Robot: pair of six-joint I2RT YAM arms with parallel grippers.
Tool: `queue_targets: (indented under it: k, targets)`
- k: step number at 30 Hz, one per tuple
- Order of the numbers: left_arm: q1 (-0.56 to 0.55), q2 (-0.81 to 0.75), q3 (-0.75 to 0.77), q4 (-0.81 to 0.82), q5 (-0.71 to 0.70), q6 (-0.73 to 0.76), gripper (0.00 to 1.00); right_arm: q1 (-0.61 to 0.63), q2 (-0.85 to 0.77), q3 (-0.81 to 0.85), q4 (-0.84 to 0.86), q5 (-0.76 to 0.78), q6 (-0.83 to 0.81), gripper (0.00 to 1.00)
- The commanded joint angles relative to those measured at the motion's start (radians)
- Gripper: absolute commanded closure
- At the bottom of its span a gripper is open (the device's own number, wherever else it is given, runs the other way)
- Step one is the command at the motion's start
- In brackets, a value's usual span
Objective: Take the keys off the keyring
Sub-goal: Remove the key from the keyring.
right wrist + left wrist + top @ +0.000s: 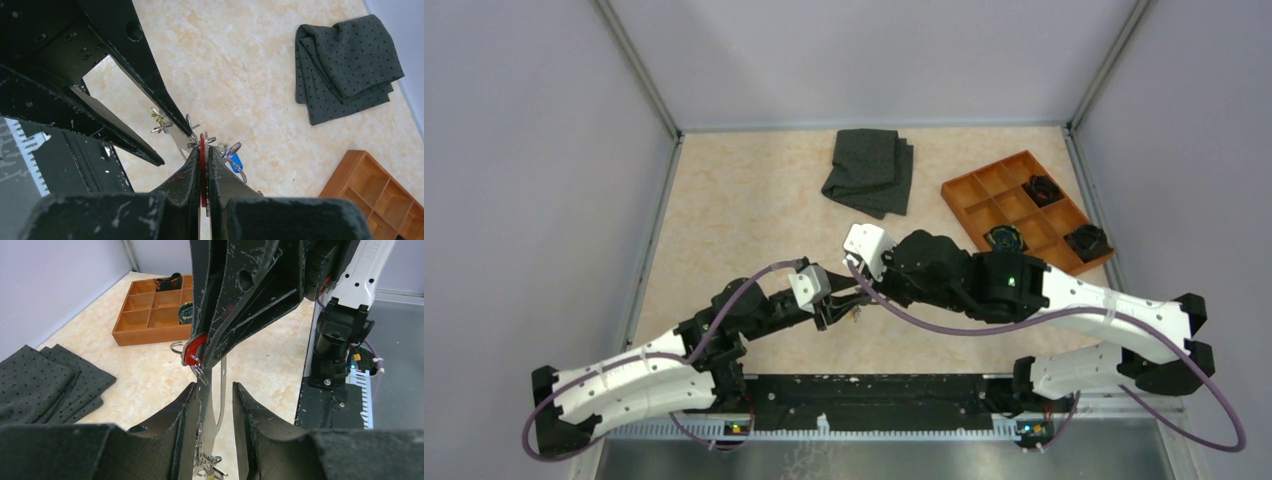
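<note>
Wooden tray point(980, 172) first, upper right of the overhead frame. I count three of its compartments holding black lumpy clumps point(1042, 188), and the other compartments I can see show bare wood. From the left wrist view the tray sits upper left, with one dark clump at its far edge and another coiled one in a nearer cell. The action is at mid-frame overhead, where both arms meet above the table. My right gripper point(203, 152) is clenched on the red key point(193, 350), its plastic head pinched flat between the fingers. A blue key point(235, 163) hangs just beside it, on the right. The keyring point(218, 405), a pale grey band, runs down from there between the fingers of my left gripper point(214, 387). Those fingers stand partly apart around the band, and I can't tell whether they actually clamp it. Small metal rings point(207, 465) dangle at the bottom edge of that view. The table point(744, 220) is pale beige marbled stone. A folded dark spotted cloth point(869, 172) lies top centre, left of the tray and well apart from it. Plain lilac-grey walls point(524, 150) close in on three sides.
</note>
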Motion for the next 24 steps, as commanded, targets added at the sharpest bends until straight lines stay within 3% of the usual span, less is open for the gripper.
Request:
queue_targets:
  k: [1, 24]
  targets:
    - [-0.004, 0.021, 0.016, 0.069, -0.029, 0.029, 0.63, -0.020, -0.004, 0.045, 0.060, -0.019, 0.036, 1.00]
    - [-0.004, 0.055, -0.005, 0.118, -0.022, 0.034, 0.71, -0.028, -0.004, 0.060, 0.070, -0.003, 0.097, 1.00]
